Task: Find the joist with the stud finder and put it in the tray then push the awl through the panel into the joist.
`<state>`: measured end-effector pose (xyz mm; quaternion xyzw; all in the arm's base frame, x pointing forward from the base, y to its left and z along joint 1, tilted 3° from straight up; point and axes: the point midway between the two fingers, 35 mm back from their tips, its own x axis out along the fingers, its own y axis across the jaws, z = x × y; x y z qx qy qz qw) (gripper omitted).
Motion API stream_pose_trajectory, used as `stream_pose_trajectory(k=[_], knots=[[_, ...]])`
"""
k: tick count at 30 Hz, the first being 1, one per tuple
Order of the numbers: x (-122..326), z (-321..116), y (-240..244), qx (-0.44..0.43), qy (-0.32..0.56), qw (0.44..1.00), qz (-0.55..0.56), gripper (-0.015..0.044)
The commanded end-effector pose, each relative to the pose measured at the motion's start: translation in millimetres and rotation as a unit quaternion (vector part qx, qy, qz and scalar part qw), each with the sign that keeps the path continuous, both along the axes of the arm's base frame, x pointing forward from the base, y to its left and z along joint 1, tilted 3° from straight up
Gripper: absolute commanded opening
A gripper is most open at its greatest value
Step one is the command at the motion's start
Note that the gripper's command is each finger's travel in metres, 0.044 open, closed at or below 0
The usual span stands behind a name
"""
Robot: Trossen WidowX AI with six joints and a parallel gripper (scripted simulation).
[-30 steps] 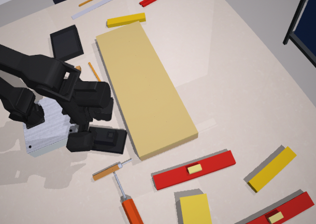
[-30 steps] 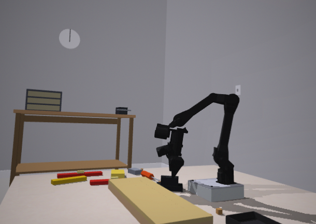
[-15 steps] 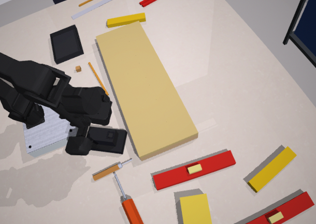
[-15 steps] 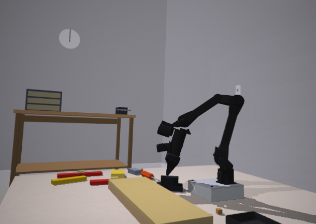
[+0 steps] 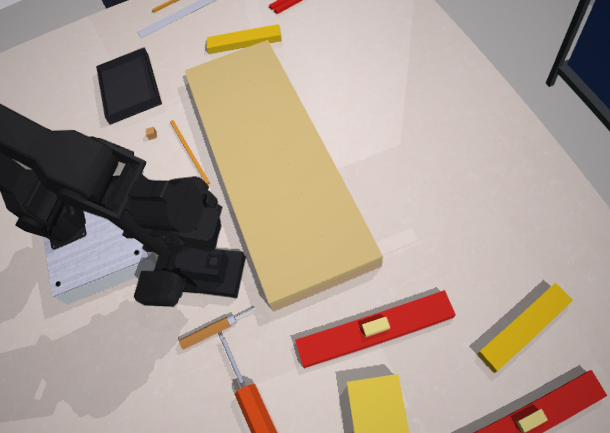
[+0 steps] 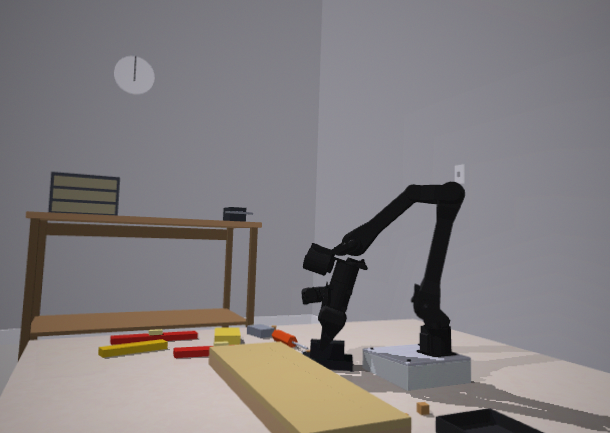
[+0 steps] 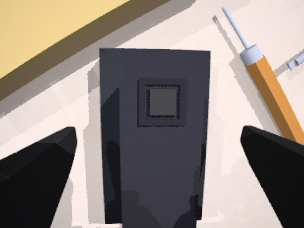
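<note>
The black stud finder (image 5: 231,275) (image 6: 336,361) (image 7: 160,165) stands on the table beside the near left end of the tan floor panel (image 5: 280,175) (image 6: 300,380) (image 7: 45,35). My gripper (image 7: 161,134) is open and empty, with one finger on each side of the stud finder and gaps showing at both sides in the wrist view. In the top view the arm hides most of the fingers. The awl (image 5: 206,332) (image 7: 272,92), with an orange-brown handle and thin metal tip, lies near the stud finder. The black tray (image 5: 130,86) (image 6: 450,422) is empty. Small dark specks show on the panel.
An orange-red screwdriver (image 5: 254,407) (image 6: 284,338) lies with its shaft end close to the awl's handle. A red level (image 5: 332,341) lies beyond the panel's near end. A thin orange stick (image 5: 190,152) and small brown cube (image 5: 151,133) lie between tray and panel.
</note>
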<state>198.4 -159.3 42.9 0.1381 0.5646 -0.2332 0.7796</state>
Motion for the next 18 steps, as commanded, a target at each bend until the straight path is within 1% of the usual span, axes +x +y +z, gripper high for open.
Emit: stream_pose_trajectory(k=[1,13,16,18], knots=[[-1,-7,1,0.004,0.002,1.000,-0.001,0.0440],[-2,-23,1,0.004,0.002,1.000,-0.001,0.0440],[-2,-23,1,0.004,0.002,1.000,-0.001,0.0361],[-2,-23,1,0.004,0.002,1.000,-0.001,0.0348]])
